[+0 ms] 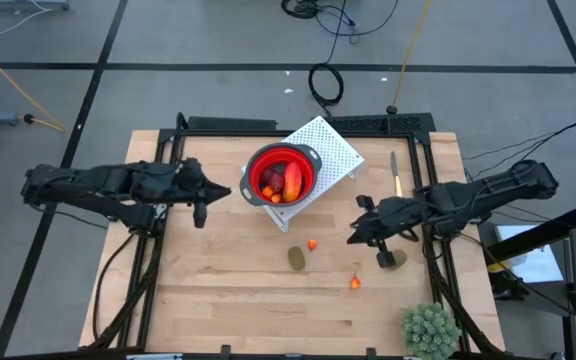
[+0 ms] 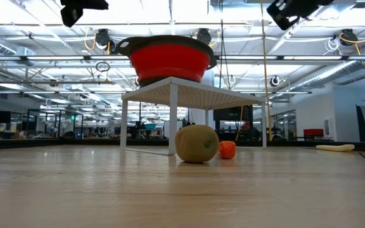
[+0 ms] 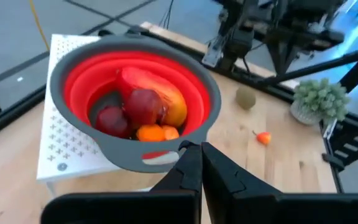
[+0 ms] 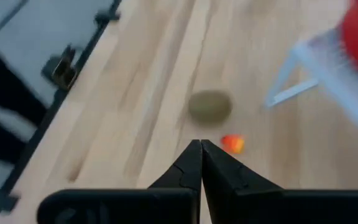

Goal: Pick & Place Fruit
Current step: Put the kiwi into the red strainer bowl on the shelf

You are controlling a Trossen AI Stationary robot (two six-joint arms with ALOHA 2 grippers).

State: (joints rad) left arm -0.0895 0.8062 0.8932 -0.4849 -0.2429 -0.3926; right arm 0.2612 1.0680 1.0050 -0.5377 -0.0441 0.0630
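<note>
We are seeing both grippers pinched together, gripping nothing. Left gripper point(image 1: 226, 192) is hovering beside the red bowl point(image 1: 255, 184) on the white stand point(image 1: 338, 150); fruit point(image 3: 143, 107) is lying inside. Right gripper point(image 1: 353, 238) is hanging above the table point(image 1: 228, 300), near a kiwi point(image 1: 297, 258) and an orange bit point(image 1: 313, 244).

Pale wooden table point(image 1: 218, 300), glossy plastic bowl point(image 1: 281, 175)
</note>
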